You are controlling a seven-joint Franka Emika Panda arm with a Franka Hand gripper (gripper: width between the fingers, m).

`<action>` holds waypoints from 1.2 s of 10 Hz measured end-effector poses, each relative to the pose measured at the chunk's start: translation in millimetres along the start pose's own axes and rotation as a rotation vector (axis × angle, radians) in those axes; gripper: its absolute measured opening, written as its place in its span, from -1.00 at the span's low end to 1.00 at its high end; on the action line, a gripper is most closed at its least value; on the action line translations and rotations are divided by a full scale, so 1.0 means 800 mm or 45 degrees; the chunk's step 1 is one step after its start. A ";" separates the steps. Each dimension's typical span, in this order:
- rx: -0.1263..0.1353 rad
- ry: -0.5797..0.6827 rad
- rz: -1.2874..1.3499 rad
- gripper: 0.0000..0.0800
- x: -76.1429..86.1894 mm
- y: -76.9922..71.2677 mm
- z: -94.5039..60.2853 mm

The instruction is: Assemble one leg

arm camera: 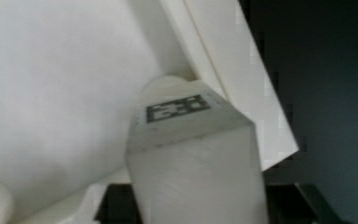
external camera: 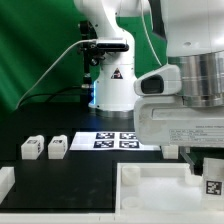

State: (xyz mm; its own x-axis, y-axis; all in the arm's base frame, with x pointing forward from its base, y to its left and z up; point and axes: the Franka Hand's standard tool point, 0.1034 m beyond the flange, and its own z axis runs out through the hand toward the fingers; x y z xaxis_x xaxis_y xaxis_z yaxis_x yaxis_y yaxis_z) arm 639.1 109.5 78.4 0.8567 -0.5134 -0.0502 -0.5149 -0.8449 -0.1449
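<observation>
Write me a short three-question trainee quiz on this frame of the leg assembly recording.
1. True or false: two loose legs lie on the table, toward the exterior view's left of the marker board.
2. In the wrist view, the tagged leg shows against: A) a large white part; B) a wooden shelf; C) a red box.
3. Fill in: the table's surface is ____ in colour.
Key: 1 true; 2 A; 3 black.
</observation>
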 end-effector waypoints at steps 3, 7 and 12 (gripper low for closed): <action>-0.040 0.026 0.274 -0.23 0.005 0.009 -0.002; -0.082 0.067 0.344 -0.22 0.012 0.021 -0.005; -0.083 0.066 0.344 0.59 0.012 0.022 -0.005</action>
State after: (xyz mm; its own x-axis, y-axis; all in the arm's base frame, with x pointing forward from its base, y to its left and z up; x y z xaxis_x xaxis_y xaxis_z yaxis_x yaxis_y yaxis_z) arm 638.1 89.4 79.5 0.6864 -0.7267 -0.0272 -0.7266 -0.6836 -0.0696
